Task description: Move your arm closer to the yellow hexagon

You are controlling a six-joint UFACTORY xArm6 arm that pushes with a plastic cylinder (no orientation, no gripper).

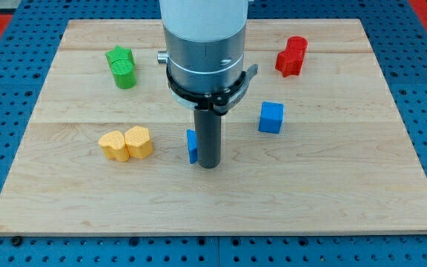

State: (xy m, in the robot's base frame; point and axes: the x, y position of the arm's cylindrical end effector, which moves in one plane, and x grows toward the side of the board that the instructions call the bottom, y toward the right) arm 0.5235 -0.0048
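The yellow hexagon [113, 144] lies left of the board's middle, touching a yellow heart-shaped block [138, 142] on its left. My tip [210, 166] rests on the board right of both, about a hundred pixels from the hexagon and farther from the heart. A small blue block [192, 146] sits against the rod's left side, partly hidden by it, between my tip and the yellow pair.
A green star [120, 55] and a green cylinder [124, 73] sit together at the upper left. Two red blocks [291, 56] are at the upper right. A blue cube [271, 117] lies right of the rod. The wooden board [332, 200] sits on a blue pegboard.
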